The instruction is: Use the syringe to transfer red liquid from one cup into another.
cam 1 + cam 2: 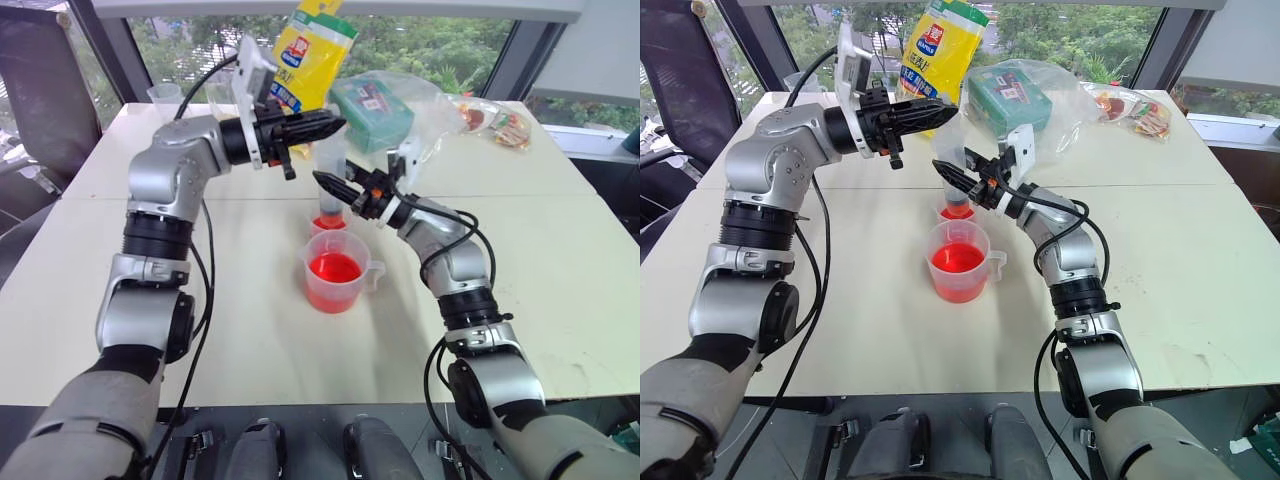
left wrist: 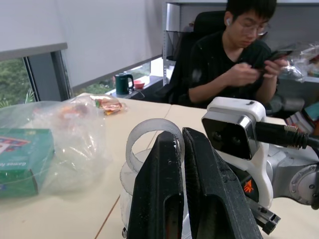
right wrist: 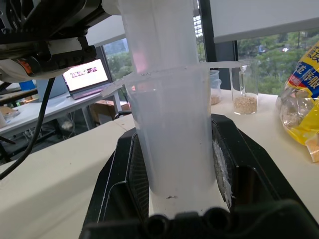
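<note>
The syringe [image 1: 331, 178] stands upright, nozzle in the small cup [image 1: 325, 224] just beyond the beaker [image 1: 337, 270]. Right claw [image 1: 334, 185] grips the barrel, left claw [image 1: 320, 126] is clamped on the plunger top. Press down slowly, keeping it vertical.

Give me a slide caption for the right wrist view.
Black fingers clamp the clear plastic syringe's thick translucent barrel upright.

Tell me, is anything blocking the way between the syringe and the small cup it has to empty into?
Nothing visible is. The syringe stands upright, gripped by the right hand, with its nozzle already down in the small cup. The left hand is shut at the plunger's top. The beaker sits nearer, clear of that path.
</note>
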